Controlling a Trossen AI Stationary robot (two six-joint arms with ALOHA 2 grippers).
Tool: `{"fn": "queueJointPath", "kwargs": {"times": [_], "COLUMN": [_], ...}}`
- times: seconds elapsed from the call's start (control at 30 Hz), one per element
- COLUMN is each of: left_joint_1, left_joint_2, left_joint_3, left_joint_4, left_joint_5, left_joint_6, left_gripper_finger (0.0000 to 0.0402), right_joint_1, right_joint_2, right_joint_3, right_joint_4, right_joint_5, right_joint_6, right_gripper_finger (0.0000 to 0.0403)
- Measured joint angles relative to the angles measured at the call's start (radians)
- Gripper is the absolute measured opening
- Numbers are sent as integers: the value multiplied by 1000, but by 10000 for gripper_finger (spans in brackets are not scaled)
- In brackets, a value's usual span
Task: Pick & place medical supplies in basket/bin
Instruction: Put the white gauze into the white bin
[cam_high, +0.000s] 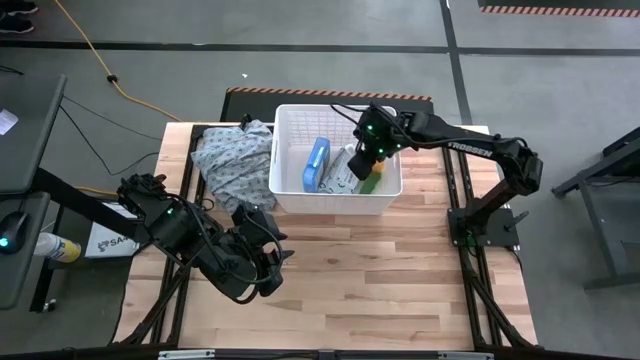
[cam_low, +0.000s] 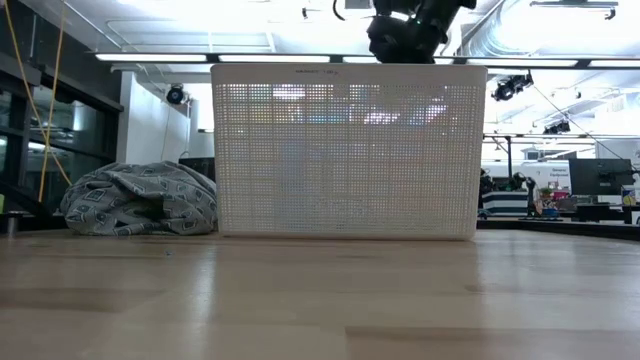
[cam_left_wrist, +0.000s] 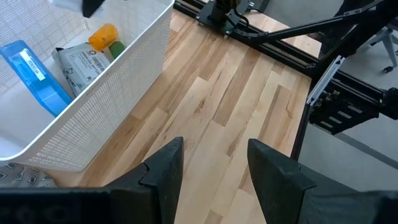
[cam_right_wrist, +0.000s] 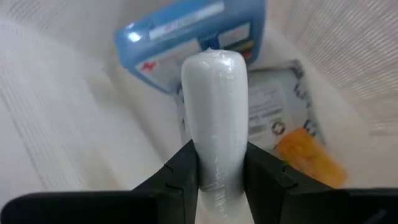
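I see a light wooden plank table (cam_high: 340, 290); directly on it stand the white gridded basket (cam_high: 290, 160) and, touching its side, a crumpled grey patterned cloth (cam_high: 232, 160).

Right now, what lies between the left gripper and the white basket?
Only bare wooden table: in the high view and left wrist view nothing lies between the open left gripper and the basket wall.

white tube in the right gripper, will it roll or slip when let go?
The white tube looks round and smooth, so it may slip a little between the right gripper fingers. Dropped into the basket, it would probably roll until the blue-white packet stops it.
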Motion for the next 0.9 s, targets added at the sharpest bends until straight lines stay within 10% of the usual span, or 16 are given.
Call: {"fn": "queueJointPath", "kwargs": {"times": [0.9], "left_joint_1": [0], "left_joint_2": [0], "left_joint_3": [0], "left_joint_4": [0], "left_joint_5": [-20], "left_joint_6": [0], "left_gripper_finger": [211], "right_joint_1": [78], "right_joint_2": [97], "right_joint_3": [-66], "right_joint_4": [94], "right_joint_5": [-53], "right_joint_6": [-29], "right_gripper_finger": [99]}}
